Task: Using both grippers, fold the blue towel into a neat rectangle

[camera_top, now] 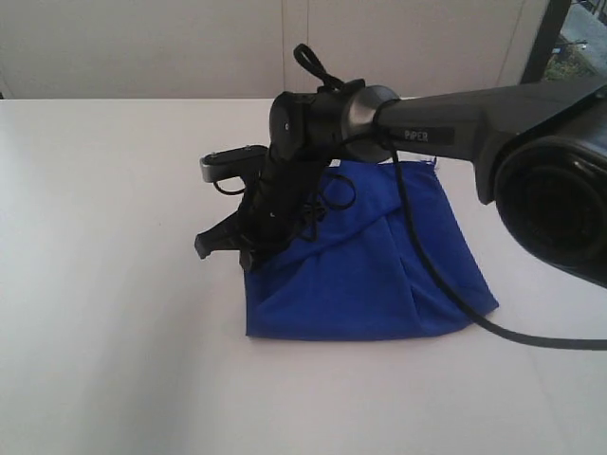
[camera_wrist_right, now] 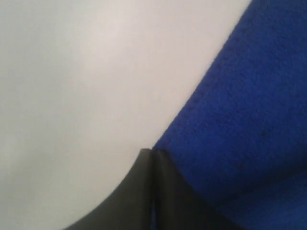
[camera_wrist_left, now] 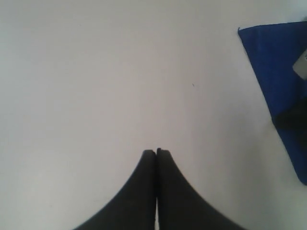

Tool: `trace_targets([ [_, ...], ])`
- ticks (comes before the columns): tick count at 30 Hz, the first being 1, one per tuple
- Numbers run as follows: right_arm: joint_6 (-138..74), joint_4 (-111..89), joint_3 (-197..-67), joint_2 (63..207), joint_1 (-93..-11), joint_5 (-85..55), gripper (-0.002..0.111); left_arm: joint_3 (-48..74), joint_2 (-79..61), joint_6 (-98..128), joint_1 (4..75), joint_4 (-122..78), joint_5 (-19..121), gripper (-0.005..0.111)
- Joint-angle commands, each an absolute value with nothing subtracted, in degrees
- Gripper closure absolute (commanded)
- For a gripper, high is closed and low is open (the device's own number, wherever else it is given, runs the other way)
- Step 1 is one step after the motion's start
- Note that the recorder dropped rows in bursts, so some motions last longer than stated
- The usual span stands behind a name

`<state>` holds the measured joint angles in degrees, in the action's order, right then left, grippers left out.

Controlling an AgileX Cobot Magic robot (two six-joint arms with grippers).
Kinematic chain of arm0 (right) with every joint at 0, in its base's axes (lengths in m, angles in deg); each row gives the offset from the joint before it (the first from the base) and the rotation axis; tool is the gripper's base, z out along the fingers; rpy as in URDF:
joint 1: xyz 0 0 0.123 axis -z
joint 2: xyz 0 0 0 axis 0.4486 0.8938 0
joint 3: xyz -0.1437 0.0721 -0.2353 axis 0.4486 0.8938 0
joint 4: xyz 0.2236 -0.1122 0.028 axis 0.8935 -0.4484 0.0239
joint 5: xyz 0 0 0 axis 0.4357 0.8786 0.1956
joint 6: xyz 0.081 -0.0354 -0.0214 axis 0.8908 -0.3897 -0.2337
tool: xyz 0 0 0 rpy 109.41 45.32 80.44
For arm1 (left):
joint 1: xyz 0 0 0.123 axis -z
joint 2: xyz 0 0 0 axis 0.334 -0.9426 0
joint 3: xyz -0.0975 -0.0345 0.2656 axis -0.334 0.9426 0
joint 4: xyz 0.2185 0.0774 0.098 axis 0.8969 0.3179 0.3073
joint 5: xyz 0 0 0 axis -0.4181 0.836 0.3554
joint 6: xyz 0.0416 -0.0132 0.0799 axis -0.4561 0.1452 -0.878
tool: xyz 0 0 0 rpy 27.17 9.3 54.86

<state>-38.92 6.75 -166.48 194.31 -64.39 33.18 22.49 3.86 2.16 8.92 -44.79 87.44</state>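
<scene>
The blue towel (camera_top: 370, 265) lies on the white table, folded over on itself with creases across its top layer. My right gripper (camera_top: 245, 258) reaches across to the towel's left edge. In the right wrist view its fingers (camera_wrist_right: 151, 151) are pressed together at the rim of the blue towel (camera_wrist_right: 249, 110), with no blue showing between them. My left gripper (camera_wrist_left: 156, 151) is shut with nothing in it, hovering over bare table. The blue towel (camera_wrist_left: 278, 72) sits off to one side of it. The left arm is out of the exterior view.
The right arm's black cable (camera_top: 446, 294) trails across the towel and off its right side. The white table (camera_top: 114, 313) runs wide to the left and front. A pale wall (camera_top: 142, 47) stands behind it.
</scene>
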Motion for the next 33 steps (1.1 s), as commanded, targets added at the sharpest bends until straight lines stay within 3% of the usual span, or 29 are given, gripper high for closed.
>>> trace_targets([
  [1, -37.86, 7.57, -166.26, 194.98, -65.58, 30.76, 0.108, 22.6, 4.32, 2.48, 8.86, -45.37, 87.82, 0.107],
  [11, -36.55, 7.45, -168.19, 191.88, -65.46, 31.4, 0.108, 22.6, 4.32, 2.48, 8.86, -45.37, 87.82, 0.107],
  [19, -36.7, 0.49, -168.4, 189.95, -65.46, 43.18, 0.108, 22.6, 4.32, 2.48, 8.86, -45.37, 87.82, 0.107],
  [33, -37.26, 1.03, -164.19, 190.83, -68.2, 40.89, 0.108, 22.6, 4.32, 2.48, 8.86, -45.37, 87.82, 0.107],
])
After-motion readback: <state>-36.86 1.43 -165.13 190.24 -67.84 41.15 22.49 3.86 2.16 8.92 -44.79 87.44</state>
